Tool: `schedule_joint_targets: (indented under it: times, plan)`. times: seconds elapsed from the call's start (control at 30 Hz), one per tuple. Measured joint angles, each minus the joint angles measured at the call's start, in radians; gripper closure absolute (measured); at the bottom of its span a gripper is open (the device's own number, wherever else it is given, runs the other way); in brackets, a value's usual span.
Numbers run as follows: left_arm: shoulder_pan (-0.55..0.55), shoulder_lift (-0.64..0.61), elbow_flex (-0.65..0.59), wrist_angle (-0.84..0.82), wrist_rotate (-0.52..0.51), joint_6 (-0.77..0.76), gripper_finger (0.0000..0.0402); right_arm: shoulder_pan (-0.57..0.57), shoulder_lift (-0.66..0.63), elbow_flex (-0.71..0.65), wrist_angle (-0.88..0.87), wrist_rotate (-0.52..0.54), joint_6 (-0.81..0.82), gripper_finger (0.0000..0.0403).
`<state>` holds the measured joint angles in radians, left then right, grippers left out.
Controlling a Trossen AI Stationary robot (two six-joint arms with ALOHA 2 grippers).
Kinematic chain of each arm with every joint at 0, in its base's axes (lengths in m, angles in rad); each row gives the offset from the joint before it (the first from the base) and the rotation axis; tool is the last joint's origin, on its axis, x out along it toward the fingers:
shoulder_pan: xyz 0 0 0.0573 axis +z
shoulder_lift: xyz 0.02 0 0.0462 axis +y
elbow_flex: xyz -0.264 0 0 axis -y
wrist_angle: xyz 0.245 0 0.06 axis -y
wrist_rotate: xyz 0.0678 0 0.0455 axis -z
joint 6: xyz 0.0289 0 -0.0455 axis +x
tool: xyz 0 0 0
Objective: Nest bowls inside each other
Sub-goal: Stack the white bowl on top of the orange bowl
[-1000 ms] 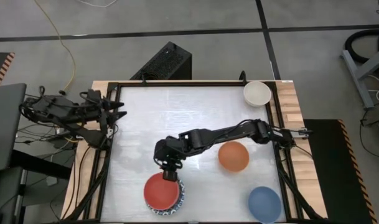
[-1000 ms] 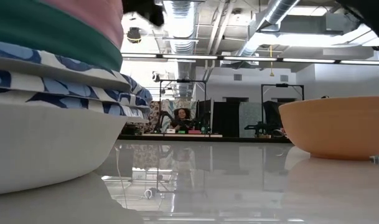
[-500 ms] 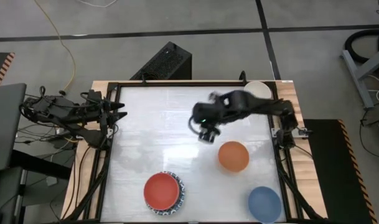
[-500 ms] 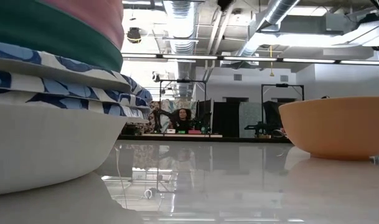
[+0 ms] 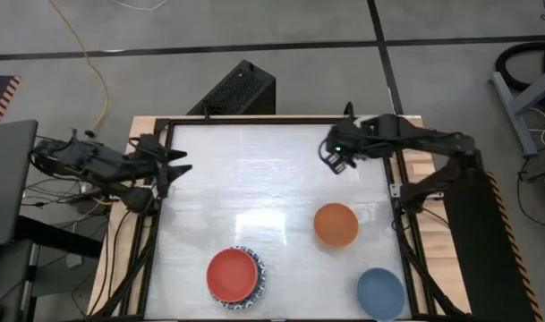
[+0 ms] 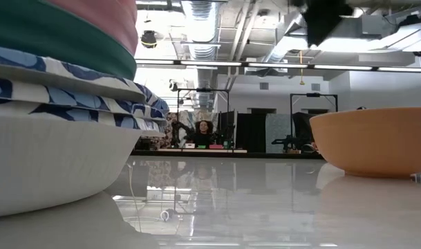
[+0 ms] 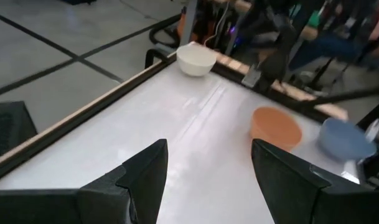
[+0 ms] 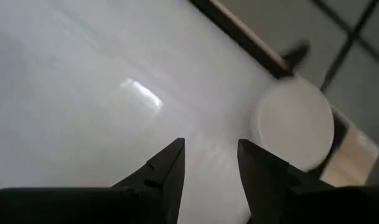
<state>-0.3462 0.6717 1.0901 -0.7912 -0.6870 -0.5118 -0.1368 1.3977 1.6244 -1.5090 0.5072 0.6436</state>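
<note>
High view first: the white table (image 5: 254,179) fills the middle of the room, framed by black rails with wood strips along its sides. The right arm (image 5: 433,148) is the biggest thing moving over it; it rises from its base at the table's right edge, folds back on itself and reaches toward the far right corner. Its right gripper (image 5: 337,159) hangs above bare table with nothing in it, and from its own wrist camera the two dark fingers (image 8: 167,168) stand apart, a gap of white table showing between them. The left arm (image 5: 93,161) is held high and stretched along the left edge, its left gripper (image 5: 175,161) poking just over the rail, fingers (image 7: 145,177) spread wide and empty.

Near the front edge sits the stack (image 5: 234,275): a red bowl (image 5: 230,274) on top, with blue-patterned white rims (image 6: 72,86) beneath; the low view also shows green (image 6: 51,41) and pink (image 6: 106,17) bowls nested in between. The orange bowl (image 5: 335,224) stands alone right of centre, well apart from the stack. The blue bowl (image 5: 380,292) sits in the near right corner. The cream bowl (image 7: 196,60) rests in the far right corner; from above the right arm hides it.
</note>
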Motion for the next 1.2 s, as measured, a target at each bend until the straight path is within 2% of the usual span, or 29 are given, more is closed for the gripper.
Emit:
schedule_joint_targets:
  times: [0.2,0.33,0.43,0.73,0.87,1.2]
  plan:
    - [0.000,0.093,0.000,0.020,0.001,0.042,0.0181,-0.124,-0.093,-0.265,0.002,-0.006,0.182,0.0236]
    - [0.002,0.127,0.000,0.087,0.031,0.069,0.0181,-0.207,-0.085,-0.367,0.032,-0.058,0.116,0.0237]
    - [0.015,0.138,0.000,0.136,0.062,0.077,0.0181,-0.257,-0.051,-0.414,0.121,-0.106,0.030,0.0237]
    - [0.053,0.140,0.000,0.155,0.129,0.047,0.0181,-0.443,0.062,-0.434,0.301,-0.146,-0.156,0.0237]
    - [0.053,0.140,0.000,0.154,0.131,0.046,0.0181,-0.511,0.123,-0.434,0.342,-0.192,-0.207,0.0237]
    - [0.053,0.140,0.000,0.148,0.101,0.052,0.0181,-0.608,0.249,-0.434,0.377,-0.207,-0.301,0.0237]
